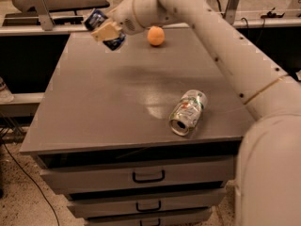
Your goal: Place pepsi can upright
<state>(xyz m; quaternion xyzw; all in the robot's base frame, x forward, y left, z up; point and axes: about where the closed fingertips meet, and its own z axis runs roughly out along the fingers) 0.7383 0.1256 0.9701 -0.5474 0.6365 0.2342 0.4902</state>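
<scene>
The pepsi can (95,19), dark blue with a silver end, is held tilted in the air above the far left part of the grey table (103,107). My gripper (106,30) is shut on the pepsi can, with a tan finger (105,31) across its middle. The can's lower part (115,42) shows below the finger. My white arm reaches in from the right, across the top of the view.
A green and silver can (188,112) lies on its side near the table's front right. An orange ball (155,36) sits at the far middle. Drawers (148,175) are below the tabletop. A dark shelf (61,1) stands behind the table.
</scene>
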